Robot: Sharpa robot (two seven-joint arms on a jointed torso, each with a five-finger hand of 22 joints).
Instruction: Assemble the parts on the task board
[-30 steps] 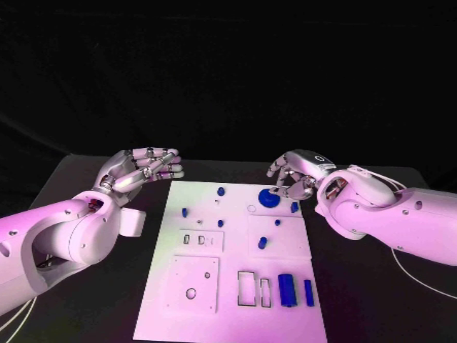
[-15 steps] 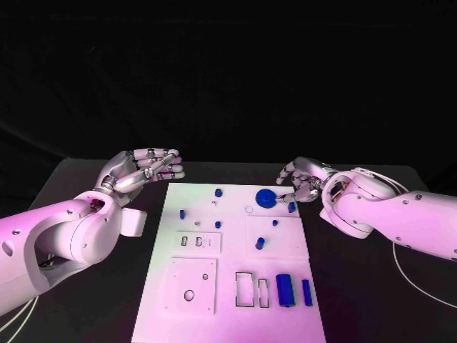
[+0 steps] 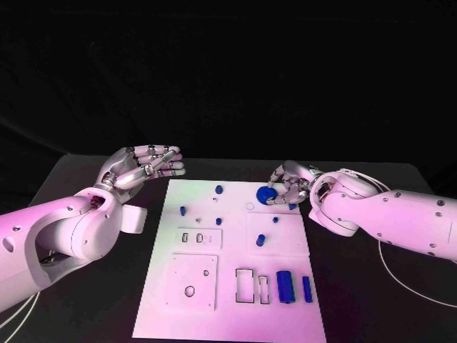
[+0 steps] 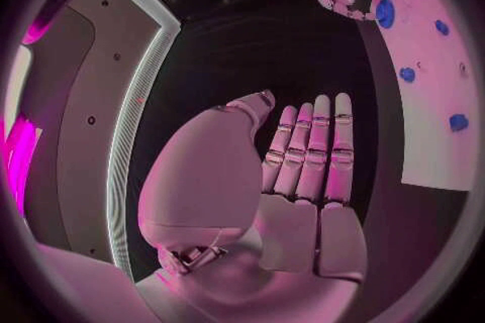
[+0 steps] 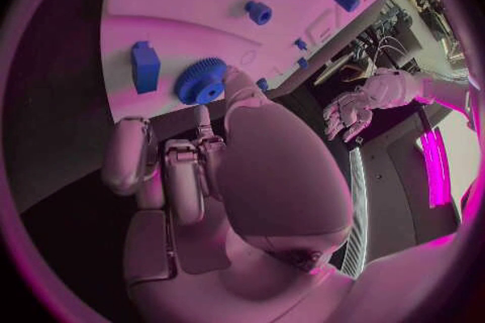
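Left hand (image 3: 141, 166) hovers over the black bench (image 3: 95, 179), just off the far left corner of the task board (image 3: 233, 286). Its fingers (image 4: 308, 149) lie straight and side by side in the left wrist view; nothing sits in the palm. The head view shows them lightly curled, with no part among them.

Task board, white plate, lies lengthwise mid-bench. On its near end: a blue cylinder (image 3: 286, 286) and a slimmer blue bar (image 3: 307, 288) lie side by side, just right of two narrow rectangular slots (image 3: 254, 285). Mid-board: a small blue peg (image 3: 261, 241). Toward the far end: several small blue parts, one near the left edge (image 3: 183, 211).

Blue gear (image 3: 265, 194) sits at the board's far right corner. Right hand (image 3: 290, 184) is at that corner, fingers (image 5: 166, 169) curled in close together; the thumb tip reaches the gear's rim in the right wrist view. Cannot tell whether the gear is pinched or only touched. A blue block (image 5: 145, 66) stands just beside the gear.
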